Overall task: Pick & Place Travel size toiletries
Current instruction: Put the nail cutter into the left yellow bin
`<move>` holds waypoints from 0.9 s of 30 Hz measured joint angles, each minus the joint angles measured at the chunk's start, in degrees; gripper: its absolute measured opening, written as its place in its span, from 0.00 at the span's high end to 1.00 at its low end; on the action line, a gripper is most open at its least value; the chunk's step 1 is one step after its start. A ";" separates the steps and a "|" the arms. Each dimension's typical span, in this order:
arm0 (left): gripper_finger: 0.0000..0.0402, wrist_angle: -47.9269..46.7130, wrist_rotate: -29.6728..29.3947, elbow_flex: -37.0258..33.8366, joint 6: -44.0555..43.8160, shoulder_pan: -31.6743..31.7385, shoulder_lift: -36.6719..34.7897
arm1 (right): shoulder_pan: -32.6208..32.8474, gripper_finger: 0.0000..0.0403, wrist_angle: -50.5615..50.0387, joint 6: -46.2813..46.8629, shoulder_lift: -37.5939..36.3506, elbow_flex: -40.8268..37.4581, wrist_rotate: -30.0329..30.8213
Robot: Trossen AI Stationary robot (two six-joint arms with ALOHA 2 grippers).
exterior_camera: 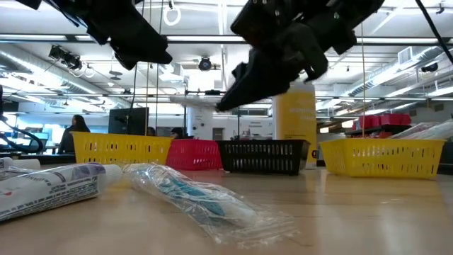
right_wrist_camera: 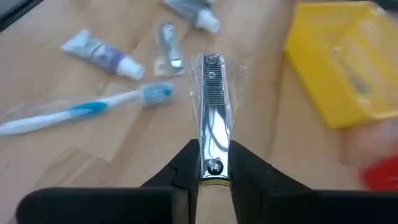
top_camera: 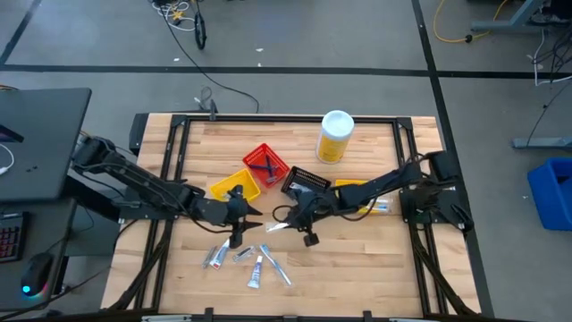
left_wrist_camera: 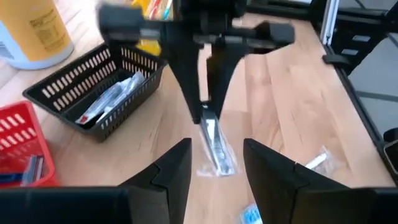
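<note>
Right tool clenched on a wrapped nail clipper

Your right tool (right_wrist_camera: 214,163) pinched the slim, shiny metal nail clipper (right_wrist_camera: 212,112) in crinkly clear wrap above the wooden counter (top_camera: 357,259) centre; left tool (left_wrist_camera: 214,163), at nine o'clock, stood released.

A: What colour is the piece pinched in the right tool (right_wrist_camera: 214,167)?
B: Shiny silver nail clipper (right_wrist_camera: 212,106) in clear wrap. Just beyond it lies a white toothbrush (right_wrist_camera: 87,111) with blue streaks.
A: And near the left tool (left_wrist_camera: 214,171)?
B: A black slatted bin (left_wrist_camera: 99,93), a red bin (left_wrist_camera: 25,146).
</note>
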 joint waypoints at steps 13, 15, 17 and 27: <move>0.37 3.80 3.32 -0.02 4.92 4.25 7.26 | -0.10 0.83 2.07 3.97 -1.03 0.07 4.57; 0.36 6.06 4.52 -0.07 6.44 4.75 8.94 | -0.20 0.82 2.61 4.40 -1.03 0.07 4.59; 0.35 9.05 5.45 -0.04 7.70 5.08 10.69 | -0.43 0.82 2.63 5.11 -1.03 0.07 4.56; 0.47 11.30 4.45 -0.04 9.22 6.42 12.54 | -1.26 0.82 4.05 6.09 -1.03 0.07 4.56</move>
